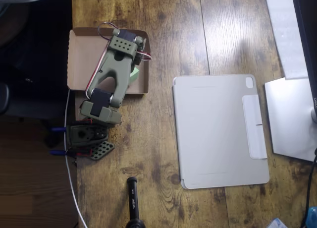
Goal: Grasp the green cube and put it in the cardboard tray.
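Observation:
The cardboard tray (pixel 81 54) lies at the table's left edge, brown with low rims. My olive-green arm reaches from its base over the tray and covers much of the inside. A corner of the light green cube (pixel 134 73) peeks out from under the arm, inside the tray close to its right rim. The gripper (pixel 132 60) points down under the wrist, right above the cube. Its fingers are hidden by the arm, so I cannot tell whether they are closed on the cube or apart.
A large grey tablet cover (pixel 220 131) lies on the wooden table right of the tray. A white device (pixel 292 119) sits at the right edge. A black stand (pixel 132 198) rises at the bottom. The arm's base (pixel 91 141) is clamped below the tray.

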Controlling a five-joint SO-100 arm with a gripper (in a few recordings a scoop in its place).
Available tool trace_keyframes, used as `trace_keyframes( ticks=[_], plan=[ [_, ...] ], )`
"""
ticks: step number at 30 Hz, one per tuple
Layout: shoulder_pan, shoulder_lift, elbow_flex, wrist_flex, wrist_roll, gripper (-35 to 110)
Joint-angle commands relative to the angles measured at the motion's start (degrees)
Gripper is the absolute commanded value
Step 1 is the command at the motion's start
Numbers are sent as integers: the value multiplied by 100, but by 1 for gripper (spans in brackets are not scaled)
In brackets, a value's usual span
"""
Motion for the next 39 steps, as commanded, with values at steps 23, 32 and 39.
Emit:
trace_keyframes(
  ticks=[23,32,39],
  plan=[
    [2874,378,-1564,88,-396,14],
    [4482,-729,-2162,1582,1107,0],
    [4904,-378,-1310,1731,1134,0]
  ],
)
